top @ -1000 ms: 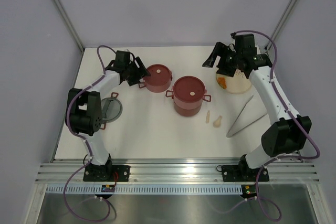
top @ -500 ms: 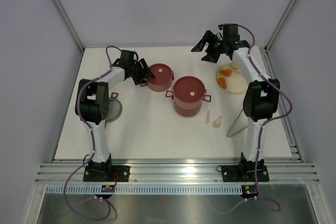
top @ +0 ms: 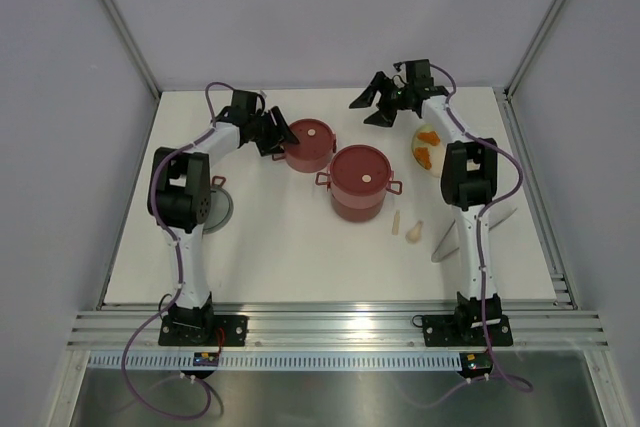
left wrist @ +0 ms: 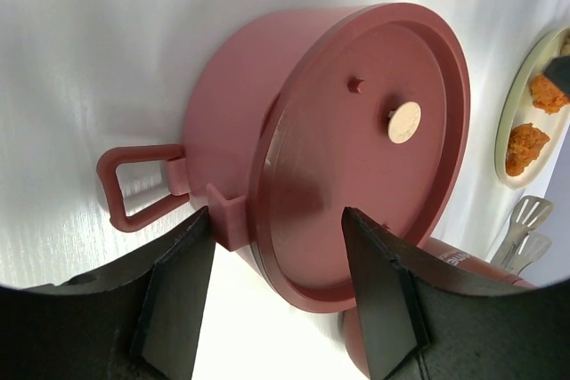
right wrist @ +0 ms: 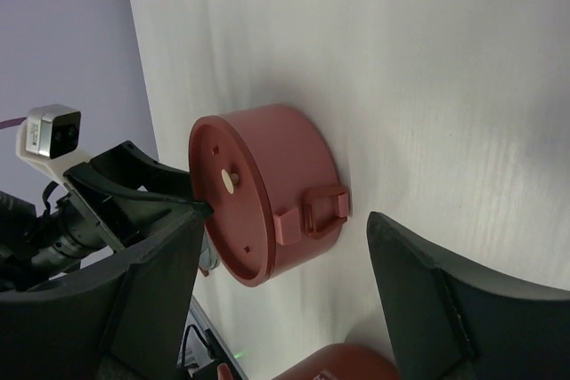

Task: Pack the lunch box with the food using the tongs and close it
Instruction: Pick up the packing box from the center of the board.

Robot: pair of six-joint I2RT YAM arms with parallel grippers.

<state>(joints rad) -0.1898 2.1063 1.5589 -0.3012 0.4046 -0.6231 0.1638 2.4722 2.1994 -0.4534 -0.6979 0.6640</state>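
Observation:
The lunch box stands in two parts, both lidded. A single dark-red bowl [top: 307,145] is at the back and a taller dark-red stack [top: 360,180] is nearer the middle. My left gripper [top: 276,135] is open at the single bowl's left side. In the left wrist view its fingers [left wrist: 178,282] flank the near edge of that bowl's lid [left wrist: 356,140] without gripping it. My right gripper [top: 365,110] hangs open above the table, right of and behind that bowl [right wrist: 267,193]. Orange food [top: 428,145] lies on a cream plate [top: 418,159]. Two beige pieces [top: 406,228] lie on the table. The tongs [top: 446,238] lie partly behind my right arm.
A grey lid [top: 218,209] lies flat at the left, partly under my left arm. Grey walls close in the white table at the back and both sides. My right arm stretches upright over the plate and the tongs.
My right gripper has swung left from above the plate toward the back bowl. My left gripper has edged up to the bowl's lid and narrowed a little.

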